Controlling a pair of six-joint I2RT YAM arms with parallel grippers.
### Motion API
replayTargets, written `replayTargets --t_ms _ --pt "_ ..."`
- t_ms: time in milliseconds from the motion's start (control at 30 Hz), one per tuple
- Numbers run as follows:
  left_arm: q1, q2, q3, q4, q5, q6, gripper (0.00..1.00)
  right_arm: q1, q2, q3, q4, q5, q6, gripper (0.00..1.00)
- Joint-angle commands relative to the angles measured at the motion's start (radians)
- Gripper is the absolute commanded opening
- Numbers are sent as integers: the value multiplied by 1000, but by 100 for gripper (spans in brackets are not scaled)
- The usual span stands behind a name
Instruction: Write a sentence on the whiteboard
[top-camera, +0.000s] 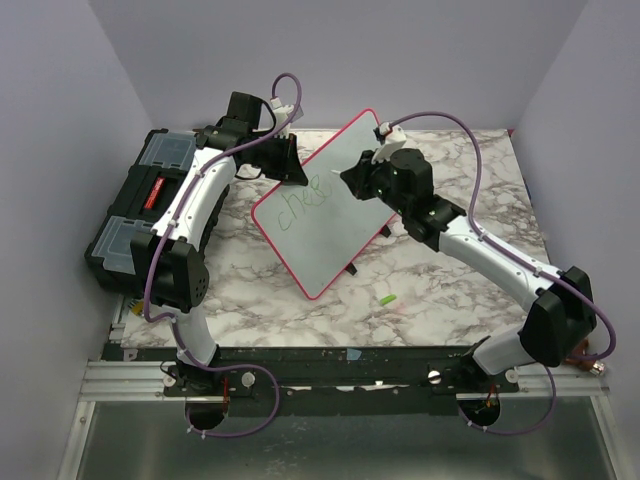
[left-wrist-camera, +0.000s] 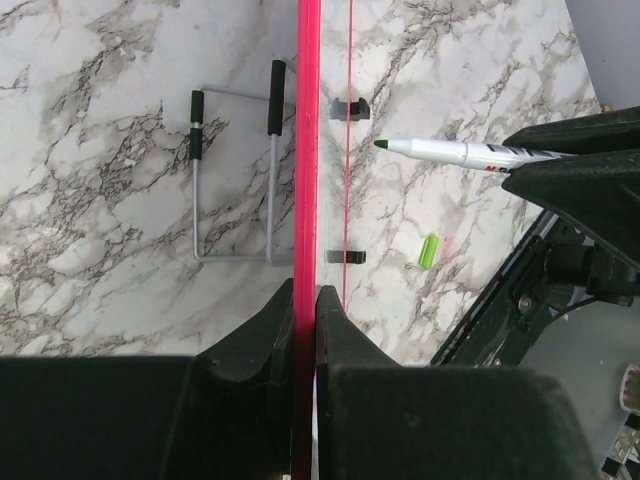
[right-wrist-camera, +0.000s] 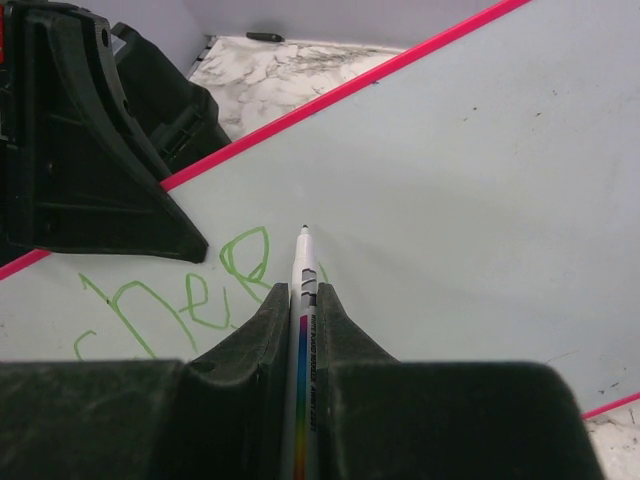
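The whiteboard stands tilted on the marble table, and my left gripper is shut on its red-pink rim at the upper left. In the left wrist view the rim runs edge-on between my left gripper's closed fingers. My right gripper is shut on a white marker with a green tip. The tip points at the board just right of the green letters "chee". Whether the tip touches the board I cannot tell. The marker also shows from the side.
A black toolbox sits at the left edge under the left arm. A green marker cap lies on the table in front of the board. A wire stand lies on the marble behind the board.
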Motion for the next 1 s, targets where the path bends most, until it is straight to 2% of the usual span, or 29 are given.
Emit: replayTargets --t_ms 0,433,967 --pt "0 -18 27 50 -102 86 0 1 27 21 41 -20 -21 1" --pt "-1 -15 27 47 -104 86 0 1 73 36 62 -18 -24 1" --pt "-2 -17 30 47 -103 86 0 1 30 -96 17 -1 -46 1"
